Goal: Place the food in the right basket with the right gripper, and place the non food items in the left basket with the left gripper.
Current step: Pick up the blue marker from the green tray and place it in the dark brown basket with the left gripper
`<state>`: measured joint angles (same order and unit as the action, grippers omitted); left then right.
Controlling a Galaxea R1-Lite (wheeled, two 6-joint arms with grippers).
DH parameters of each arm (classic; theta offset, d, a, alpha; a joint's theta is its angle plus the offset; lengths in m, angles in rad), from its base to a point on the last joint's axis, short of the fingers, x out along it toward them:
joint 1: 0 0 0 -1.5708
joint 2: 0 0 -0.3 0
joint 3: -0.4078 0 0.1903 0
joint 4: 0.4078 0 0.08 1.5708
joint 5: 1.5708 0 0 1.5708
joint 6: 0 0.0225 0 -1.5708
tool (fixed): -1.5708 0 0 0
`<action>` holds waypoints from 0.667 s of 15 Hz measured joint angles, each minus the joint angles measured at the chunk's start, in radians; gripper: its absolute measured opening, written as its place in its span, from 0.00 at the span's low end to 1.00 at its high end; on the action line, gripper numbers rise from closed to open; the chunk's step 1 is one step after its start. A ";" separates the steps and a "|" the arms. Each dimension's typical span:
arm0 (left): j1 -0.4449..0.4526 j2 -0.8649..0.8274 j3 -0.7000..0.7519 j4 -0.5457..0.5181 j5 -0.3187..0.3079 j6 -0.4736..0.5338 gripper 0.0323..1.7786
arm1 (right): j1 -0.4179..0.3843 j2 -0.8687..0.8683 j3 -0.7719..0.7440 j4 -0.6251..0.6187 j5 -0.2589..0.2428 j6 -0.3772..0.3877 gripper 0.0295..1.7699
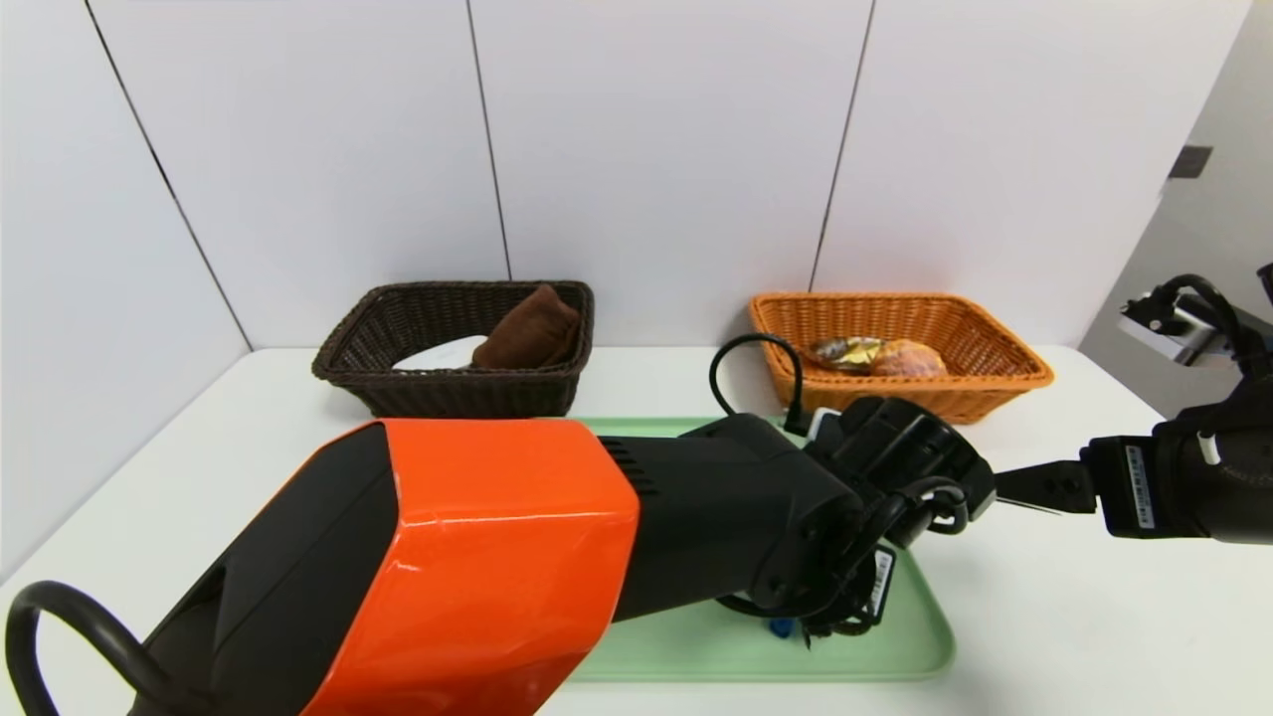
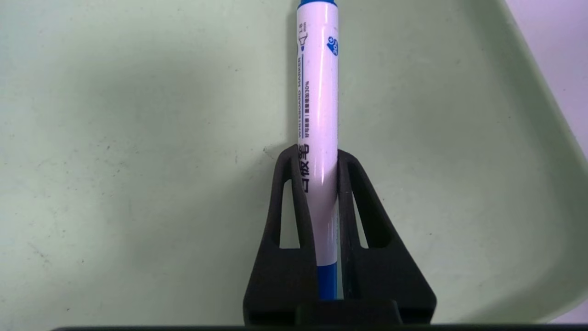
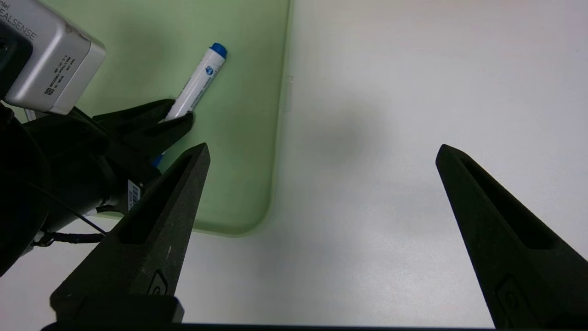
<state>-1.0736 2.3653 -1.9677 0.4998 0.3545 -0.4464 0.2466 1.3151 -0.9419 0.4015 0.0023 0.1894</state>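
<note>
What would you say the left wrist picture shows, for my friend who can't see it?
The left gripper has its two black fingers closed on a white marker with blue ends, one finger on each side. Behind them is a pale green tray, and a bit of white table shows past its edge.

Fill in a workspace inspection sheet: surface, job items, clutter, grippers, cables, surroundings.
Surface: white table, green tray on it.
Job items: white case and brown towel in dark brown basket; chocolates and cream puff in orange basket; marker at the tray.
Clutter: nothing seen.
Grippers: left gripper shut on marker, over tray; right gripper open, above table right of tray.
Cables: black, looped along both arms.
Surroundings: white panels behind the baskets, grey area at far right.
</note>
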 joint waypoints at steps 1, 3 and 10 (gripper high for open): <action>0.001 -0.009 0.001 0.005 0.000 0.000 0.09 | 0.000 0.000 0.000 0.000 0.000 0.000 0.96; 0.016 -0.043 0.001 0.009 0.001 0.008 0.09 | 0.000 0.000 -0.002 0.000 0.000 0.000 0.96; 0.259 -0.329 0.001 0.086 -0.033 0.260 0.09 | 0.000 0.001 -0.003 -0.015 0.001 -0.002 0.96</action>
<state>-0.8143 2.0364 -1.9670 0.5860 0.3213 -0.1866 0.2466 1.3166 -0.9449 0.3866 0.0032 0.1874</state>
